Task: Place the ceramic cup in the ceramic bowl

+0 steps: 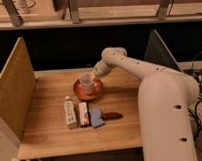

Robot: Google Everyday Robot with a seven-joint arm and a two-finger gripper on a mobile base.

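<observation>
The pale whitish ceramic cup (87,81) stands upright inside the shallow red-orange ceramic bowl (79,91), near the middle of the wooden table's far half. My gripper (96,75) is at the end of the white arm, right against the cup's right side at about rim height. The arm reaches in from the right and hides the bowl's far right rim. I cannot tell whether the cup rests on the bowl's bottom or is held just above it.
In front of the bowl lie a white capped bottle (70,112), a red and white packet (83,114), a blue item (96,116) and a dark reddish item (112,115). A tan side panel (14,88) stands at the left, a dark panel (158,50) at the right.
</observation>
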